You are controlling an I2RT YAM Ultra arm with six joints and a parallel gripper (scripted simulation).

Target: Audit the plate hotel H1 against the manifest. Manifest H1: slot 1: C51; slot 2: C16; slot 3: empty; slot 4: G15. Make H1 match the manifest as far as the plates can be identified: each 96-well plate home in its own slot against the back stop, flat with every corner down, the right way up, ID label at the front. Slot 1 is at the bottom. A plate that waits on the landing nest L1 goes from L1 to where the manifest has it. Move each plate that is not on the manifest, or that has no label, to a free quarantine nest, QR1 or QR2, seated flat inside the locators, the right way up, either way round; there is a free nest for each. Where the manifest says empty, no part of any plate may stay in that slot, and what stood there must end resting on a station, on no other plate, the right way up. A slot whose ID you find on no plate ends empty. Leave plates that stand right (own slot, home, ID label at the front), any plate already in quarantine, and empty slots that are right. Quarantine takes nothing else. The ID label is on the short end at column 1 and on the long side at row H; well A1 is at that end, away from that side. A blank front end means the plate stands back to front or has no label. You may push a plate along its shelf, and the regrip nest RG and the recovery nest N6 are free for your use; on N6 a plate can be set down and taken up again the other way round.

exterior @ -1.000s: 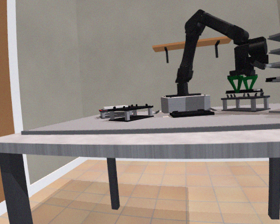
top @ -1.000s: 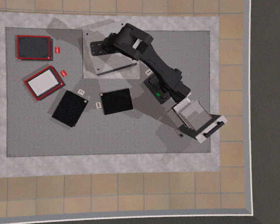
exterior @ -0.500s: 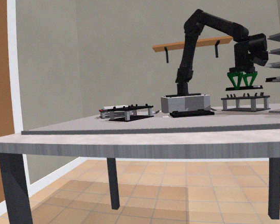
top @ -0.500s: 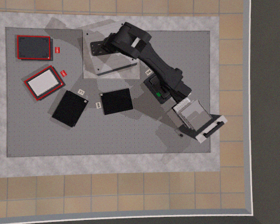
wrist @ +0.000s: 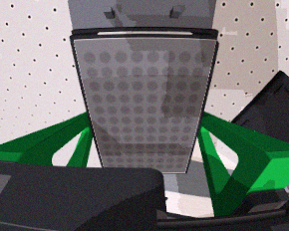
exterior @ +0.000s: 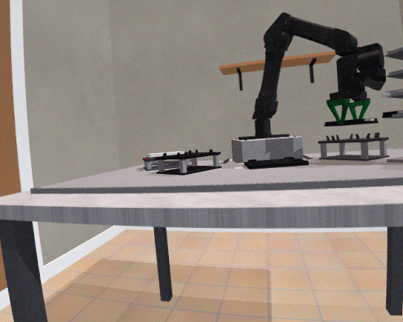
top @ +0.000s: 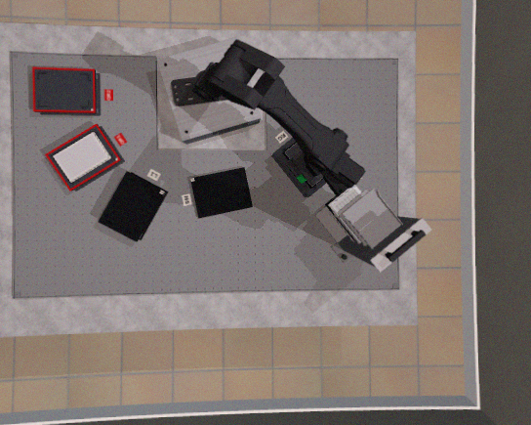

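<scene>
My gripper [exterior: 347, 116] [top: 302, 179] [wrist: 144, 116] is shut on a dark 96-well plate [exterior: 350, 122] [wrist: 145, 90], with a green finger on each long side. It holds the plate level, a short way above the regrip nest RG [exterior: 353, 141]. The right way up, the plate shows its grid of wells in the wrist view. A pale label strip shows on its end edge from here. The plate hotel H1 [top: 373, 221] [exterior: 398, 91] stands just to the right. A pale plate [top: 346, 198] juts out of the hotel's front.
A white plate [top: 82, 156] lies in one red-framed quarantine nest; the other quarantine nest [top: 63, 90] holds no plate. Two black nests, L1 [top: 133, 205] and N6 [top: 222, 192], sit mid-table. The arm's base block [exterior: 266, 148] stands behind them.
</scene>
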